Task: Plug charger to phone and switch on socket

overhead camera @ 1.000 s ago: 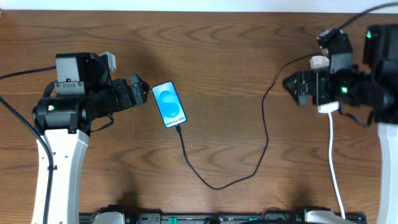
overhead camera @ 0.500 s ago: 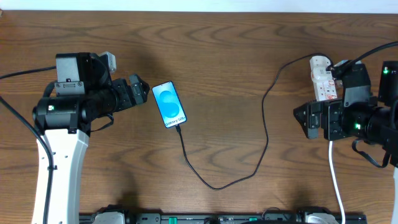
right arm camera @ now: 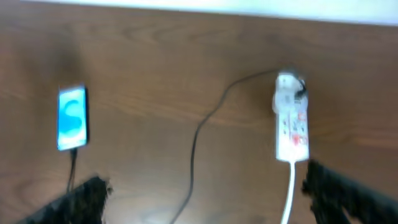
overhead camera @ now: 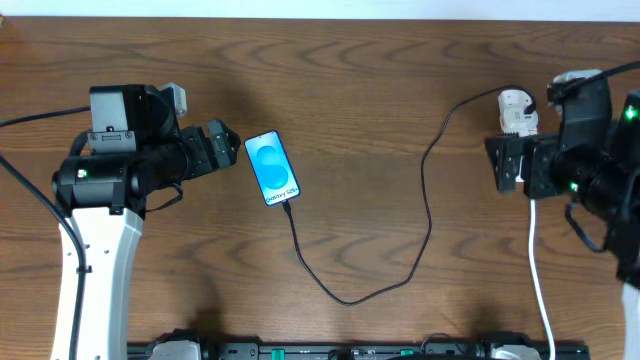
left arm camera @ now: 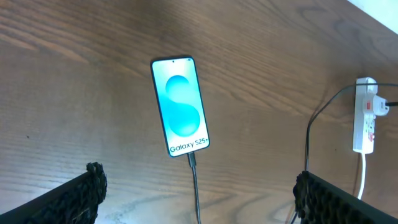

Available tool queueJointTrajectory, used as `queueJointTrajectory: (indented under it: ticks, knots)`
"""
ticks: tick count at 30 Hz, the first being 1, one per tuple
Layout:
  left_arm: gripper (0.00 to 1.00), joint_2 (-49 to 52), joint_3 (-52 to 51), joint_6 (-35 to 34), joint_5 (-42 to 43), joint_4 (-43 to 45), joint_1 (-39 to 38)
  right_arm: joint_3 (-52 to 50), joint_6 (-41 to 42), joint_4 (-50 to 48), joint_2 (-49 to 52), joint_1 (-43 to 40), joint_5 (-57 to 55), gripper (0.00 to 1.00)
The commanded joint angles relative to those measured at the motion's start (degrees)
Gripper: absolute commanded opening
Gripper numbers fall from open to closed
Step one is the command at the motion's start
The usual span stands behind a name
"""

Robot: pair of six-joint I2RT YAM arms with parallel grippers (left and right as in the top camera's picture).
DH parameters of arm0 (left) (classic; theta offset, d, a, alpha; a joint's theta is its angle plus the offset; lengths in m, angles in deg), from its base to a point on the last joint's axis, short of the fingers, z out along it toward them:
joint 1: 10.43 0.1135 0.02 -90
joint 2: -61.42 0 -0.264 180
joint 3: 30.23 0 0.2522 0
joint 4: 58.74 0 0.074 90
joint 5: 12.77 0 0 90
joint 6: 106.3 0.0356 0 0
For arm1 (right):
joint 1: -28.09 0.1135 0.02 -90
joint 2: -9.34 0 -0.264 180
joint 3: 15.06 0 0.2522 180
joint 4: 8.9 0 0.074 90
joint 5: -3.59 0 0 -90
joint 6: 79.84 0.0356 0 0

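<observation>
Finds the right end effector (overhead camera: 503,165) drawn back off the narrow white power strip (left arm camera: 364,118), open and empty like the left end effector (overhead camera: 231,145), with the thin black charger cable (overhead camera: 430,200) apparently seated in the blue-screened smartphone (overhead camera: 272,168) on the wooden desk (overhead camera: 360,80), and likely calls next for checking that the strip is switched on.

socket (overhead camera: 515,110) mostly hidden beneath right arm (overhead camera: 590,165), right wrist view blurred, white cord (overhead camera: 536,270) cut by bottom edge

Phone (overhead camera: 272,168) is lying flat, screen up and glowing blue with "Galaxy S25+" showing, around 9 o'clock in the overhead view, bottom edge pointing to 5 o'clock. Black charger (overhead camera: 428,215) is sitting plugged into that edge, sagging toward 6 o'clock, then climbing to the white socket (overhead camera: 517,112) lying at 2 o'clock, red marks showing.
</observation>
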Motion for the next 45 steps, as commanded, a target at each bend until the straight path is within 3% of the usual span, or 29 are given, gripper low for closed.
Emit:
queueJointTrajectory:
  ticks: [1,10,21,31,45]
  knots:
    - [0.98,0.2,0.2,-0.1,-0.3,-0.2,0.2,-10.4,-0.6,-8.7,-6.3,0.2,-1.2,0.99]
    - [0.98,0.2,0.2,-0.1,-0.3,-0.2,0.2,-47.6,-0.5,-41.1,-27.5,0.3,-0.7,0.99]
    - [0.98,0.2,0.2,-0.1,-0.3,-0.2,0.2,-79.1,-0.5,-60.1,-53.3,0.3,-0.7,0.99]
    - [0.98,0.2,0.2,-0.1,-0.3,-0.2,0.2,-90.2,-0.5,-62.5,-64.4,0.3,-0.7,0.99]
    - [0.98,0.2,0.2,-0.1,-0.3,-0.2,0.2,-93.0,-0.6,-63.5,-65.4,0.3,-0.7,0.99]
